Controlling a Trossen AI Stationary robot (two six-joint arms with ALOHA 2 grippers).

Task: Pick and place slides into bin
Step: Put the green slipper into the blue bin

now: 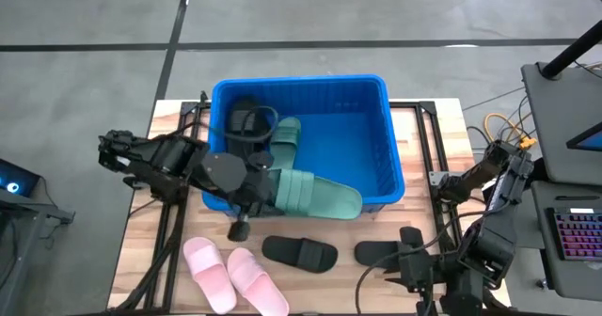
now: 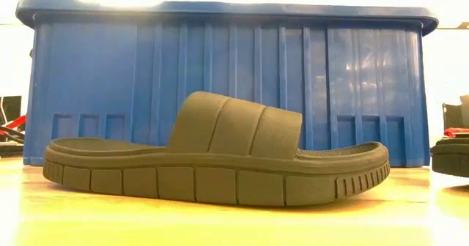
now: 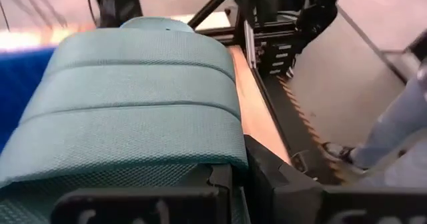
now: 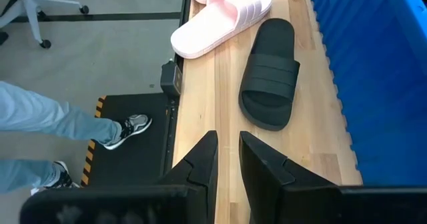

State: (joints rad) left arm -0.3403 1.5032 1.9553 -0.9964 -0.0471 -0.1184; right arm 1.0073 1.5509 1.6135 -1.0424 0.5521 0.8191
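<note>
The high view shows the left gripper (image 1: 256, 192) clamped shut on a green slide (image 1: 315, 196) held up above the blue bin's (image 1: 390, 151) near rim, arm stretched in from the left. A second green slide (image 1: 284, 139) lies inside. The right gripper (image 4: 227, 164), folded back near the right edge, is slightly parted and empty; its wrist view shows a black slide (image 4: 270, 74) and pink slides (image 4: 220, 21) on the table.

— What carries everything here?

— A light wooden plank counter (image 1: 428, 217) in a dark metal frame.

— And what lies directly on it?

— A large bright blue ribbed plastic bin (image 1: 390, 151) stands at the far side. In front of it, on the boards, two light pink rubber slides (image 1: 230, 274) lie side by side on the left, and two black rubber slides (image 1: 299, 252) lie apart, middle and right.
</note>
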